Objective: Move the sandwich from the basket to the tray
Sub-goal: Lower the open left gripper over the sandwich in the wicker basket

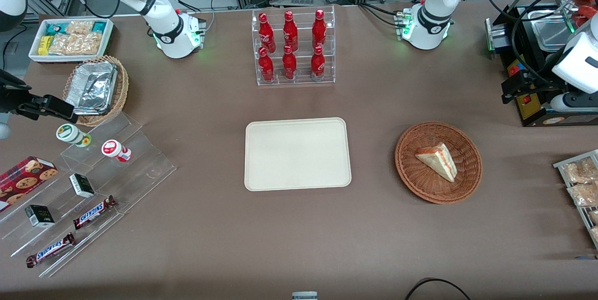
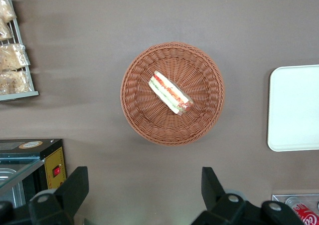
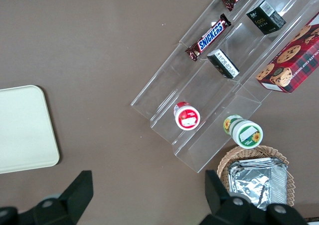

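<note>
The sandwich [image 1: 437,160], a white-bread wedge with red and green filling, lies in the round reddish-brown wicker basket [image 1: 407,171]. The cream tray [image 1: 297,153] sits bare at mid-table, beside the basket toward the parked arm's end. My gripper [image 1: 508,90] hangs in the air toward the working arm's end, farther from the front camera than the basket, near a black appliance. In the left wrist view the gripper [image 2: 144,190] is open with only table between its fingers [image 2: 75,185]; the sandwich [image 2: 171,92], the basket [image 2: 133,105] and a tray [image 2: 295,108] edge show below, well apart from it.
A clear rack of red bottles [image 1: 294,47] stands farther back than the tray. A black appliance [image 1: 537,61] and a wire rack of snack packets [image 1: 581,188] flank the basket's end. Acrylic steps with candy bars [image 1: 93,183] and a tan basket with foil container [image 1: 96,87] are at the parked arm's end.
</note>
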